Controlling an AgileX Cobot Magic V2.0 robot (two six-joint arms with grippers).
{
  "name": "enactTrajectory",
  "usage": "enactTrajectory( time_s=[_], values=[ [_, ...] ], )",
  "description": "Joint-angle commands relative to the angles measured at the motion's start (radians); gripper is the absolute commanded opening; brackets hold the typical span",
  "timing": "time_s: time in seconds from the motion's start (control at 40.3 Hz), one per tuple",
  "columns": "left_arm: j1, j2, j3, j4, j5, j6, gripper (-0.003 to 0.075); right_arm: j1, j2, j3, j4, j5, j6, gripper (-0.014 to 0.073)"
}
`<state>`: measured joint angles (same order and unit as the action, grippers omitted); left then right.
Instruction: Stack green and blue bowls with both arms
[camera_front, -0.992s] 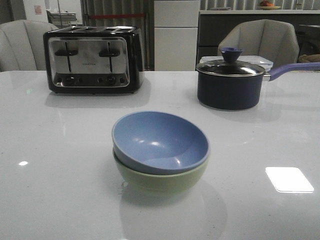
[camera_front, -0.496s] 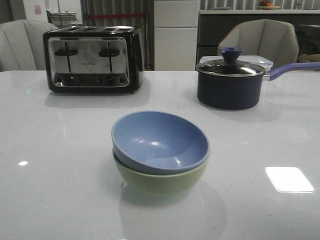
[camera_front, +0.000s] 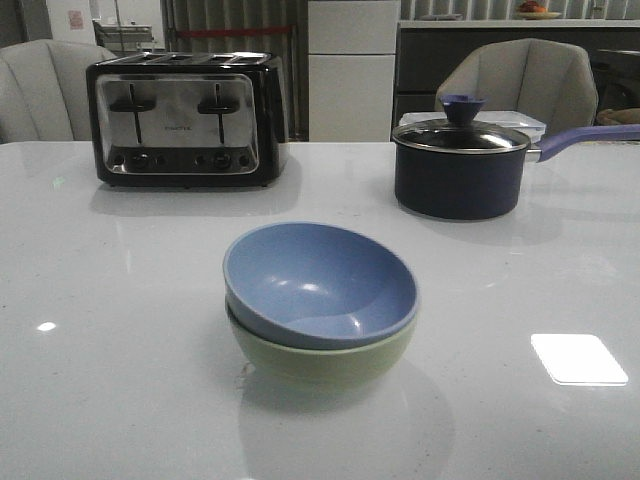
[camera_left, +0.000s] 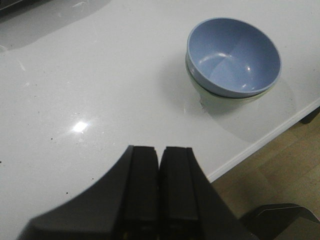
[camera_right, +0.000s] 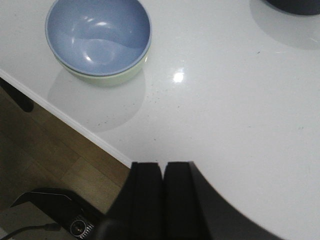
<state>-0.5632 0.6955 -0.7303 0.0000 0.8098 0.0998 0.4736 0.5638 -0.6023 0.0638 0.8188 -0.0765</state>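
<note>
Near the front of the counter (camera_front: 90, 330), ahead of the toaster (camera_front: 186, 118), the blue bowl (camera_front: 318, 282) sits nested in the green bowl (camera_front: 320, 362), slightly tilted. Over the last second nothing has shifted — bowls, toaster and saucepan (camera_front: 462, 167) lie just as they did. Both arms are well back from the bowls: the left pincer (camera_left: 159, 187) and the right pincer (camera_right: 163, 200) each show fingers pressed together, gripping nothing. To my eye the stacking looks finished — only the rest pose remains.
</note>
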Motion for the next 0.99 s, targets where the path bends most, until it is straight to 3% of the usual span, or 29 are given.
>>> enactTrajectory(
  time_s=[0.0, 0.124, 0.322, 0.446, 0.669, 0.843, 0.967],
  values=[
    [0.026, -0.036, -0.005, 0.0, -0.093, -0.007, 0.0097, -0.007, 0.0, -0.028, 0.005, -0.058, 0.001, 0.0055],
    [0.137, -0.143, 0.1, 0.016, -0.219, -0.005, 0.0096, -0.007, 0.0, -0.028, 0.005, -0.058, 0.001, 0.0055],
    [0.349, -0.416, 0.384, -0.006, -0.552, -0.005, 0.0096, -0.007, 0.0, -0.028, 0.005, -0.058, 0.001, 0.0055],
    [0.438, -0.571, 0.509, -0.018, -0.612, -0.005, 0.0096, -0.007, 0.0, -0.028, 0.005, -0.058, 0.001, 0.0055],
    [0.485, -0.722, 0.652, -0.036, -0.723, -0.036, 0.0097, -0.007, 0.0, -0.028, 0.005, -0.058, 0.001, 0.0055],
    [0.485, -0.72, 0.74, -0.036, -0.866, -0.064, 0.0097, -0.007, 0.0, -0.028, 0.005, -0.058, 0.001, 0.0055],
    [0.485, -0.72, 0.737, -0.036, -0.888, -0.064, 0.0097, -0.007, 0.0, -0.028, 0.005, -0.058, 0.001, 0.0055]
  ],
)
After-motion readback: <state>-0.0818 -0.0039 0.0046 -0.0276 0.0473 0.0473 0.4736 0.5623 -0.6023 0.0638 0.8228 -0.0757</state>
